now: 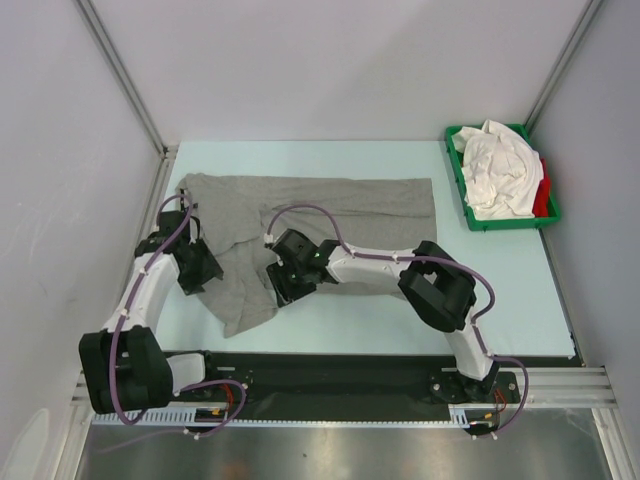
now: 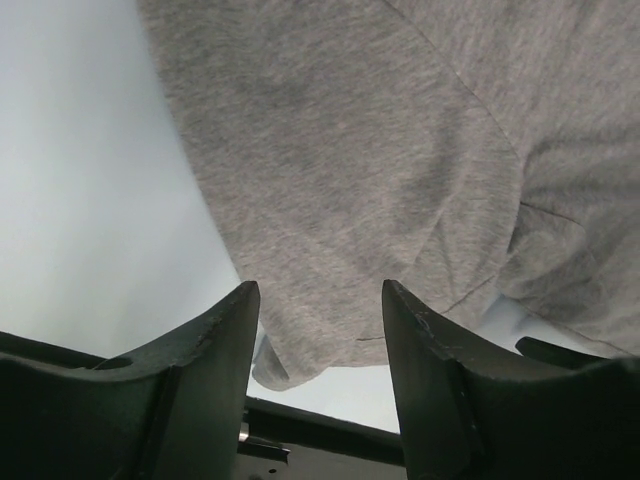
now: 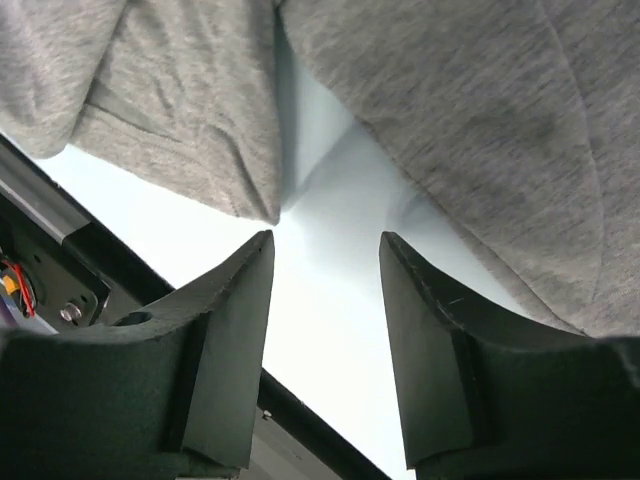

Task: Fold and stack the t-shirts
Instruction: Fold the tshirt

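Grey t-shirt [image 1: 320, 205] lies spread and rumpled across the middle of the worktop [image 1: 500, 290]. Its long edge runs toward the top of the overhead frame, and one flap trails down toward lower centre. The left fingers [image 2: 215, 370] stand apart, released, at the shirt's left side. In the left wrist view a rounded grey hem shows in the gap between them, but neither finger pinches it; whether the tips touch the cloth I cannot tell. The right fingers [image 3: 225, 340] are likewise spread and hold nothing. In the right wrist view bare worktop fills their gap, with grey cloth at upper left and upper right. At the upper right of the overhead frame, a green tray [image 1: 510, 224] holds crumpled white t-shirts [image 1: 497, 165] and a red t-shirt [image 1: 542, 195] at its right edge, well apart from the grey one.
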